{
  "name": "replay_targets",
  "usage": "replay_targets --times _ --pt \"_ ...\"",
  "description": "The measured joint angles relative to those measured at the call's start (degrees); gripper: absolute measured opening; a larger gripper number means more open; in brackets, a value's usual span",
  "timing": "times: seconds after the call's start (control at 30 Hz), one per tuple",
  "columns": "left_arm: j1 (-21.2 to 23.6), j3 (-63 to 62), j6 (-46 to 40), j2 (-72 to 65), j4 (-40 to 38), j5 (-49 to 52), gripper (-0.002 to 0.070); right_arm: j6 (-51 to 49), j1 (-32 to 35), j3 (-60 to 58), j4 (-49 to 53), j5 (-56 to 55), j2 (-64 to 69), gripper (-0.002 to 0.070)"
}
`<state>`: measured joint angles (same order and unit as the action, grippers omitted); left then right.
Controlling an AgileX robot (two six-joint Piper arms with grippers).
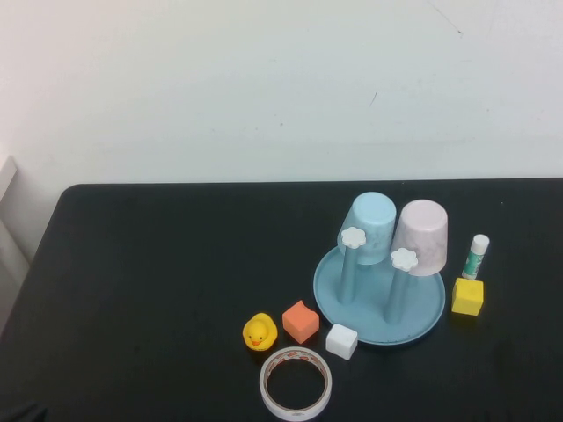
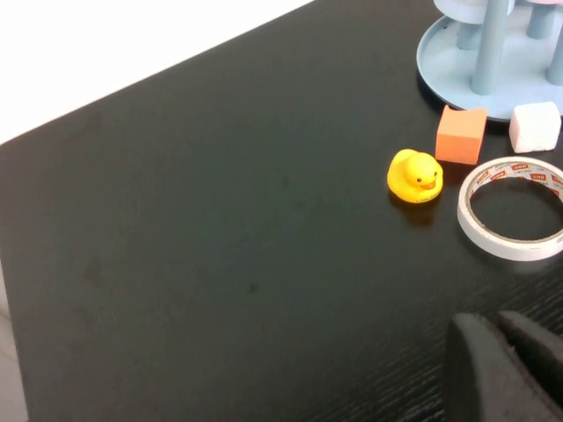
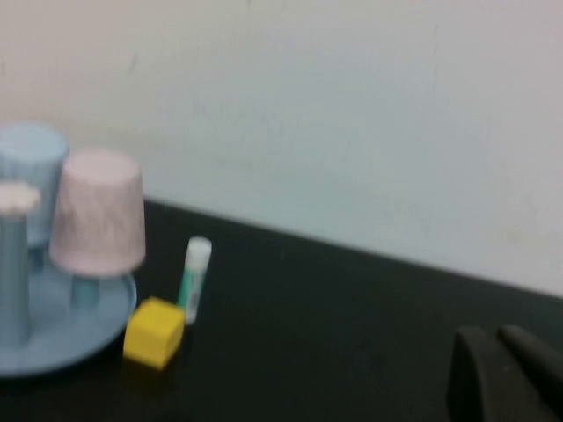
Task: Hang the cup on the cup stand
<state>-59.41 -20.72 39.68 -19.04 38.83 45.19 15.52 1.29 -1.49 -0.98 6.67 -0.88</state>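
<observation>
The pale pink cup [image 1: 420, 237] sits upside down over a back peg of the light blue cup stand [image 1: 422, 312], next to an upturned light blue cup [image 1: 369, 227]. Two front pegs with white flower caps [image 1: 404, 258] are bare. The right wrist view shows the pink cup [image 3: 97, 211] on the stand [image 3: 79, 321]. My left gripper [image 2: 497, 321] is shut and empty over the near left of the table, far from the stand [image 2: 444, 61]. My right gripper [image 3: 494, 334] is shut and empty, well to the right of the stand. Only the left gripper shows, at the bottom left edge, in the high view.
In front of the stand lie a yellow duck [image 1: 259, 331], an orange block [image 1: 301, 321], a white cube [image 1: 341, 341] and a tape roll [image 1: 296, 383]. To its right are a yellow cube [image 1: 467, 296] and a glue stick [image 1: 476, 257]. A white wall stands behind the black table.
</observation>
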Motion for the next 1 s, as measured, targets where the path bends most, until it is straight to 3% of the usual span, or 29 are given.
replay_targets --times 0.37,1.0 --pt "0.00 0.00 0.35 0.00 0.00 0.00 -0.0001 -0.80 0.10 0.08 5.13 11.38 0.00 -0.0001" --pt "0.00 0.00 0.38 0.00 0.00 0.00 -0.0001 -2.41 0.66 0.18 5.47 12.09 0.00 -0.0001"
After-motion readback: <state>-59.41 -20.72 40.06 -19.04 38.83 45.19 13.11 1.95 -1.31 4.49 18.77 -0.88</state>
